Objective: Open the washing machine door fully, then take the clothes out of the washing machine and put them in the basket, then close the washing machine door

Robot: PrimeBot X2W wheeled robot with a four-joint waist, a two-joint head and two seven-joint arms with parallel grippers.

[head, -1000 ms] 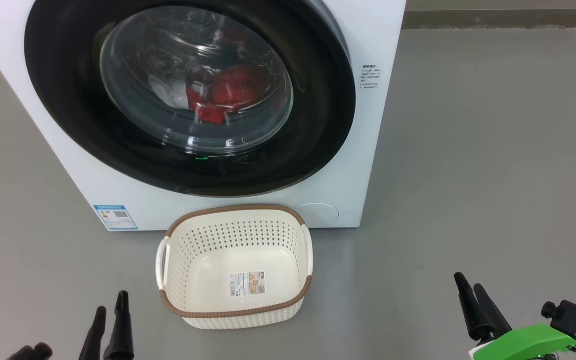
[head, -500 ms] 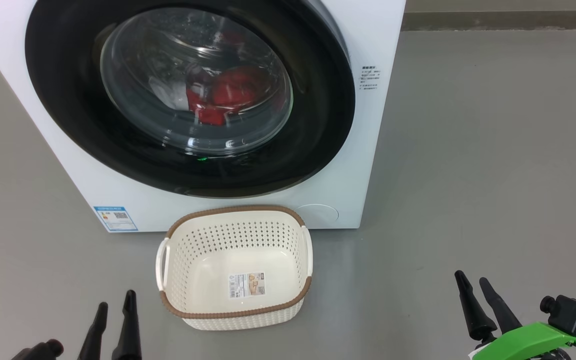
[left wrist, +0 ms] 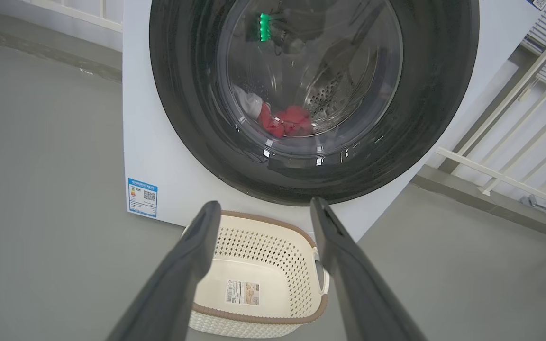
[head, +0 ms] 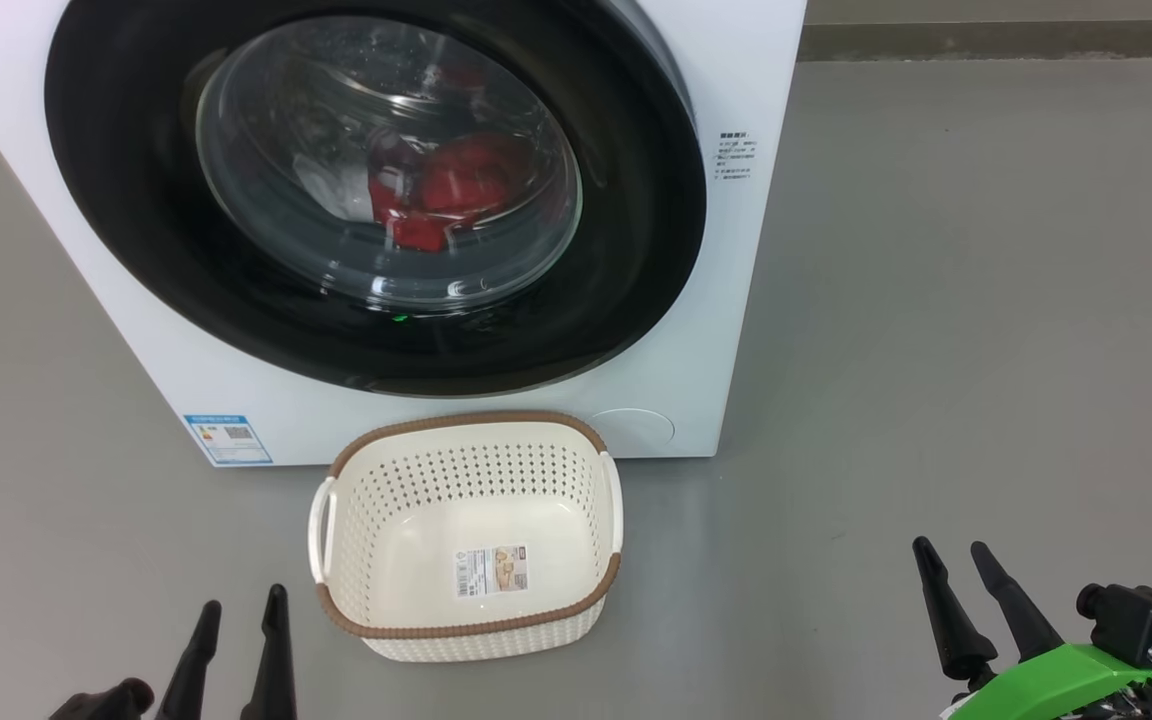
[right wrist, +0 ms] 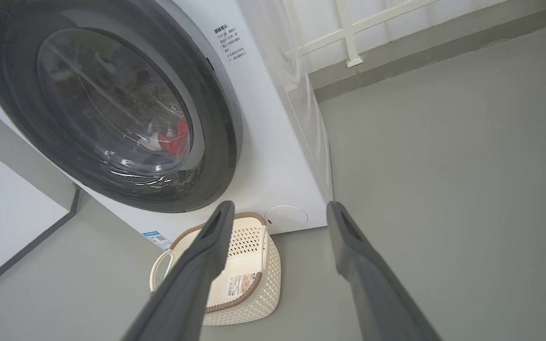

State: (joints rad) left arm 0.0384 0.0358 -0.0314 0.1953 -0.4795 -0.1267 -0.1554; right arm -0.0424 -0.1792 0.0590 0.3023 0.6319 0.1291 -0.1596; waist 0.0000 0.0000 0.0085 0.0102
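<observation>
Head view: washing machine door (head: pixel 636 200) shut flush on the washing machine (head: pixel 736 330), its top cut off. Red clothes (head: pixel 446 190) lie low behind its glass. Empty basket (head: pixel 466 420) sits on the floor (head: pixel 936 300) just below the door, likely to catch the load. Left claw (head: pixel 244 600) and right claw (head: pixel 951 548) are spread and empty, flanking the basket.
Left wrist view: reflections veil the drum (left wrist: pixel 332 92).
Right wrist view: the door's edge is dark; possibly a handle there, unclear.

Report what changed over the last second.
The left gripper slid slightly right in the head view, and the right gripper turned a little; both are open, holding nothing. The washing machine door stayed shut, the clothes inside, the basket empty.
</observation>
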